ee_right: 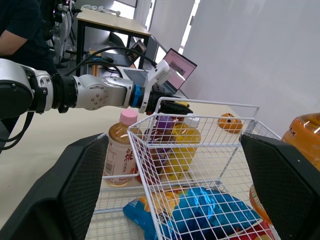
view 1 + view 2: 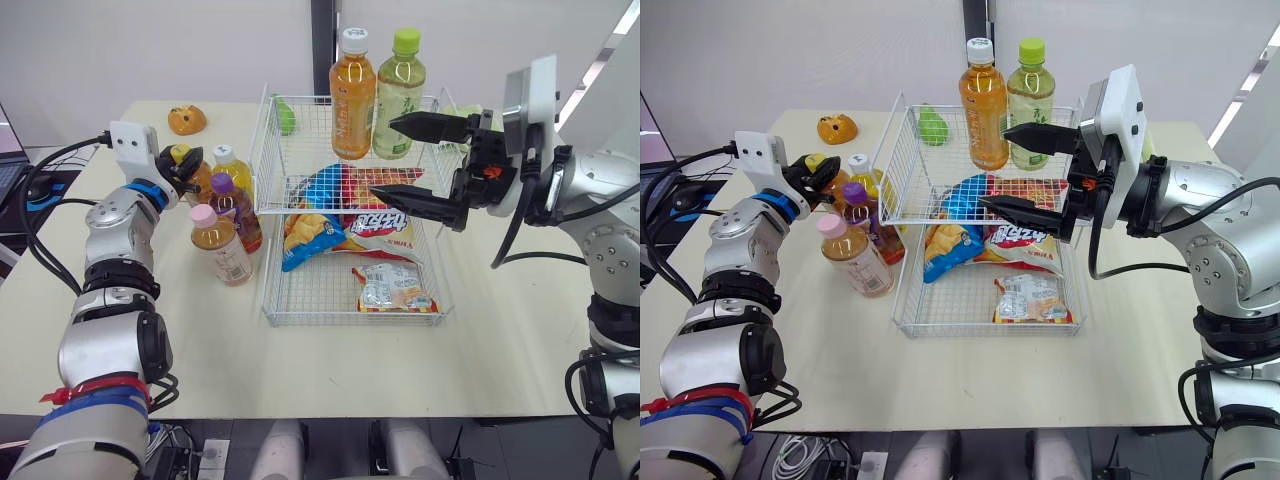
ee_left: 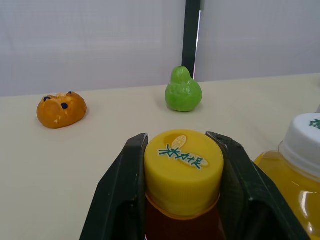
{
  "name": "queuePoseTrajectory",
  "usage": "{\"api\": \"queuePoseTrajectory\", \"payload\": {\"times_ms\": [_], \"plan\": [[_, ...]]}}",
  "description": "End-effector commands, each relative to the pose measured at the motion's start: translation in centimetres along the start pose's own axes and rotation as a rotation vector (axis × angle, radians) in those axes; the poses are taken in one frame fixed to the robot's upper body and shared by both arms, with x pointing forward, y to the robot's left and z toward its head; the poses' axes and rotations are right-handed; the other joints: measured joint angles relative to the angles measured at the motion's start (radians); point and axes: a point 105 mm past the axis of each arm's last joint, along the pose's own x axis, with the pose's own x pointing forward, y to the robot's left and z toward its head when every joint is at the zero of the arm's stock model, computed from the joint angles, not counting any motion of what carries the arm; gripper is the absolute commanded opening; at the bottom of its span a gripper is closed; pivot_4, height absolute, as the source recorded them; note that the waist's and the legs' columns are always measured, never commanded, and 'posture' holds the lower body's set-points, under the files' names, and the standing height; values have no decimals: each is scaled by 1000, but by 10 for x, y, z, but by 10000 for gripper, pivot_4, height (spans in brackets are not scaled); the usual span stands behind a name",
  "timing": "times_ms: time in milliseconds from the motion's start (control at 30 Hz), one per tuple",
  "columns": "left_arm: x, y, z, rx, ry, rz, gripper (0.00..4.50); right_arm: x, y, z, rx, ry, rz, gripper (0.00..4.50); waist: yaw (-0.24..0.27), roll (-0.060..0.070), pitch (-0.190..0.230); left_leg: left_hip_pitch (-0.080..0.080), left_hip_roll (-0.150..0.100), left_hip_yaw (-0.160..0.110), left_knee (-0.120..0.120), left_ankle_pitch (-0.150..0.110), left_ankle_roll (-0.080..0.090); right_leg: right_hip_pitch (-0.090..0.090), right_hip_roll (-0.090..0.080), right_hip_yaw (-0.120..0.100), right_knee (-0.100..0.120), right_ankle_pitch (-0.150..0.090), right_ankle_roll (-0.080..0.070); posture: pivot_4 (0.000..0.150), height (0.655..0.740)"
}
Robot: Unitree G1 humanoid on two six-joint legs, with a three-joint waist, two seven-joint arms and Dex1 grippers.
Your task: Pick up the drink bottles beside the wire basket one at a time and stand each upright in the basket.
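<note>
Two bottles stand upright on the upper tier of the white wire basket [image 2: 268, 175]: an orange drink [image 2: 353, 95] and a green tea [image 2: 399, 95]. Left of the basket stand several bottles: pink-capped [image 2: 220, 245], purple-capped [image 2: 235, 212], white-capped yellow [image 2: 232, 170] and a yellow-capped amber one [image 3: 182, 170]. My left gripper [image 2: 180, 160] is shut on that yellow cap, one finger on each side. My right gripper [image 2: 382, 157] hovers wide open over the basket's right half, just in front of the green tea, holding nothing.
Snack bags [image 2: 385, 225] fill the basket's lower level. A green pear toy [image 3: 183, 91] and an orange bun toy [image 3: 61, 109] lie on the table behind the bottles. A laptop [image 2: 10, 160] and cables sit off the left edge.
</note>
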Motion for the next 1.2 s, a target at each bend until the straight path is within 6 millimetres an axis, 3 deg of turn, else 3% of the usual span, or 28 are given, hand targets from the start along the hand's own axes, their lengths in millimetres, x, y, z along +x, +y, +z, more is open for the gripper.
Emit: {"api": "queuePoseTrajectory", "payload": {"times_ms": [33, 367, 500, 600, 833, 1200], "plan": [[-1, 6, 16, 34, -45, 7, 13738, -5, 2, 10, -39, -24, -6, 45000, 0, 0, 0, 0, 0, 0, 0, 0, 0, 0, 0, 0, 0, 0, 0, 1500, 7400], [-32, 29, 57, 79, -118, -95, 13737, -6, 2, 11, -15, -46, 10, 45000, -11, 0, 0, -1, 0, 0, -1, 0, 0, -2, 1, 1, 0, 0, 0, 1500, 7400], [-59, 36, 93, 80, -104, -243, 13737, -3, 3, 13, -10, -72, 19, 45000, -12, -1, 1, -3, 1, 0, -1, 0, 0, -3, 1, 0, 0, 0, 0, 1500, 7400], [-76, 36, 109, 50, -89, -321, 13737, -1, 6, 14, -3, -85, 36, 45000, -12, -1, 1, -3, 1, 0, -1, 0, 0, -3, 1, 1, 0, 0, 0, 1500, 7400], [-101, 46, 146, 86, -77, -350, 13737, 4, 4, 16, -20, -114, 28, 45000, -6, -1, 1, -3, 1, 0, 0, 0, 0, -3, 1, 0, 0, 0, 0, 1500, 7400], [-98, 6, 215, 174, -149, -476, 13737, 7, 0, 15, -40, -129, 19, 45000, -4, -1, 1, -3, 1, 0, 0, 0, 0, -3, 1, 0, 0, 0, 0, 1500, 7400]]}}
